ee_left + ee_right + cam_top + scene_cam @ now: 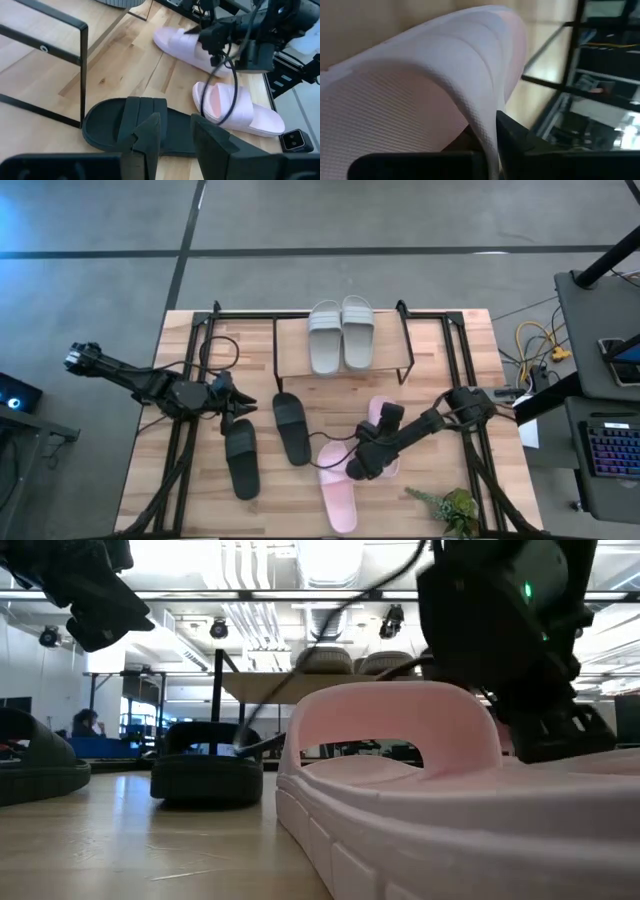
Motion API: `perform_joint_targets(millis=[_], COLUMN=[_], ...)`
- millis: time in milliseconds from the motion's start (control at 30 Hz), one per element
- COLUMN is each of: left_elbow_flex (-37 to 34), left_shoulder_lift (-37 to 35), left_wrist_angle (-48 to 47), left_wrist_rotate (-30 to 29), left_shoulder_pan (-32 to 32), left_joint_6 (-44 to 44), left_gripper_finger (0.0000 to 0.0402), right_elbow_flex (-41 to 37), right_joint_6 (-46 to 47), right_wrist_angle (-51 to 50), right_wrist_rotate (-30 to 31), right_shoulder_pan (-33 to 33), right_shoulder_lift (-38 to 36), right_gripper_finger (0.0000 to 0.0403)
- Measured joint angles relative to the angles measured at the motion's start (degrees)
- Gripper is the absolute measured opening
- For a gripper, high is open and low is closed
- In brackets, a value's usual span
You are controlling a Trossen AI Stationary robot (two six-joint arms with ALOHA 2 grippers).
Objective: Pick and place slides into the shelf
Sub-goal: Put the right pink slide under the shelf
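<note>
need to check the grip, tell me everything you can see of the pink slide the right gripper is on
The pink slide is a pale pink, open-toed sandal with one wide arched strap and a thick sole, of what looks like finely textured foam. It lies flat on the wooden table, in front of the shelf and just right of the other pink slide. The right gripper is shut on its strap: the right wrist view shows a dark finger pressed against the strap's edge.

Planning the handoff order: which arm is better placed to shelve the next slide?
Right: the right gripper is shut on a pink slide's strap; the left gripper only hovers over a black slide.
</note>
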Motion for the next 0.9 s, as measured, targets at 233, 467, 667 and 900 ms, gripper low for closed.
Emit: perform_joint_targets(millis=[233,467,667,900], left_elbow_flex=[0.0,0.1,0.9,1.6], left_shoulder_lift=[0.8,2.2,3.4,4.4], left_wrist_angle=[0.0,0.2,0.2,0.3], left_wrist_rotate=[0.0,0.0,-0.2,-0.2], left_shoulder_pan=[0.0,0.0,0.3,1.3], left_joint_6=[-0.2,-0.2,-0.3,-0.3], left_gripper_finger=[0.0095,0.0095,0.0095,0.0095], right_elbow_flex=[-4.7,-8.3,-11.3,-12.0], right_joint_6=[-3.2,-5.1,-4.9,-5.1], right_wrist_angle=[0.9,8.4,10.7,12.5], right_wrist_rotate=[11.4,11.7,11.7,12.2], right_shoulder_pan=[-0.6,-3.5,-4.6,-4.5], right_shoulder_lift=[-3.4,-5.2,-5.5,-5.6], right_gripper_finger=[0.0024,0.0024,0.0024,0.0034])
